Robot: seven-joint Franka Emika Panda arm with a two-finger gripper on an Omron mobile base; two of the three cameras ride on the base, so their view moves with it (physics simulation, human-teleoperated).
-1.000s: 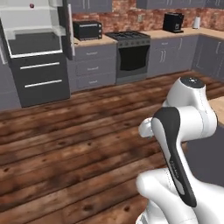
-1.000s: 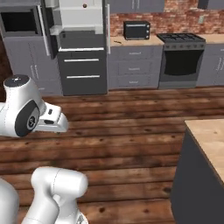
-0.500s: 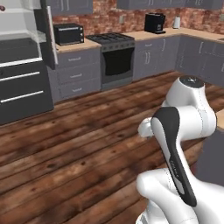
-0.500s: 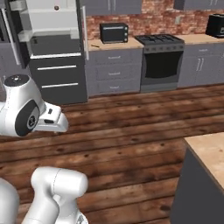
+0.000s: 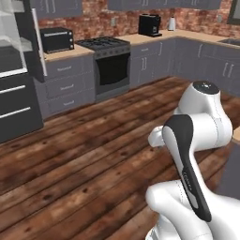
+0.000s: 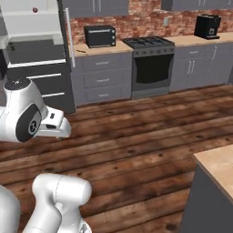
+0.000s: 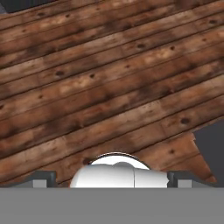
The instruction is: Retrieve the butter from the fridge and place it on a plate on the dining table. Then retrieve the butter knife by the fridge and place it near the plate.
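1. jaws: wide apart. in the hand view the two fingertips (image 7: pixel 42 178) stand at opposite sides of the bottom edge, with nothing between them. the gripper (image 7: pixel 111 178) holds nothing and touches nothing.
2. below the jaws: bare wood floor (image 7: pixel 109 87). the hand faces down at the planks, not toward any task item. a dark grey corner at the right of the hand view is probably the table base, but this cannot be confirmed.
3. key relation: the fridge (image 6: pixel 38 68) lies well apart from the gripper, ahead and to the robot's left, across open floor. its door stands open, showing the white interior with a small red ball (image 6: pixel 35 9) on an upper level.
4. butter: too small to make out on the shelves, so its long axis cannot be told. judged location: inside the open fridge.
5. knife: a slim dark mark on the counter (image 6: pixel 102 49) just right of the fridge may be it; not certain.
6. table (image 6: pixel 218 166): its light wood corner lies at the lower right of the right base view, on the opposite side from the fridge. no plate is visible on that corner.
7. judgement: the task is at the approach stage. the next move calls for closing on the fridge and raising the hand to face the shelves, with the jaws kept wide.
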